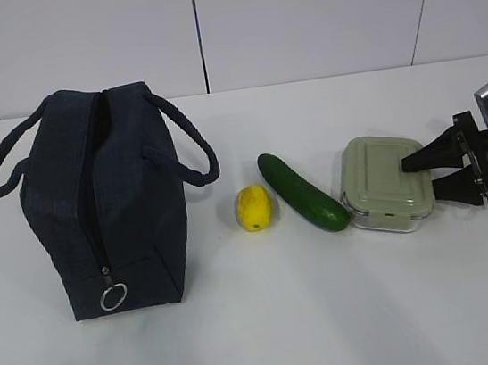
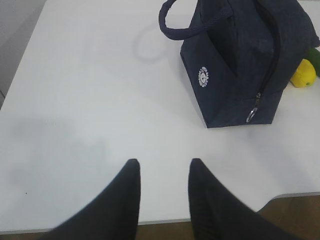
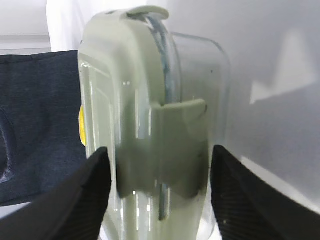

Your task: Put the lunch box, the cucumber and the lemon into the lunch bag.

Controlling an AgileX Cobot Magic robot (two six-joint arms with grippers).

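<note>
Right gripper [image 1: 424,170] has its jaws apart straddling the box [image 1: 381,182] on the worktop [image 1: 333,315] by the cucumber [image 1: 302,191], left jaws empty, and that slick lid might slip out when squeezed.

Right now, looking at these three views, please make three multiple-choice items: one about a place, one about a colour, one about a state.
1. What lies between the lemon and the lunch box on the table?
A. the cucumber
B. the lunch bag
C. nothing

2. What colour is the lunch box lid?
A. bright yellow
B. pale green
C. dark navy

3. How does the right gripper stand?
A. far from everything
B. inside the bag
C. one finger on each side of the lunch box

Answers: 1 A, the cucumber lies slanted between them. 2 B, the exterior view shows a pale green lid. 3 C, the right wrist view shows a finger on each side of the box, the lunch bag standing apart.
</note>
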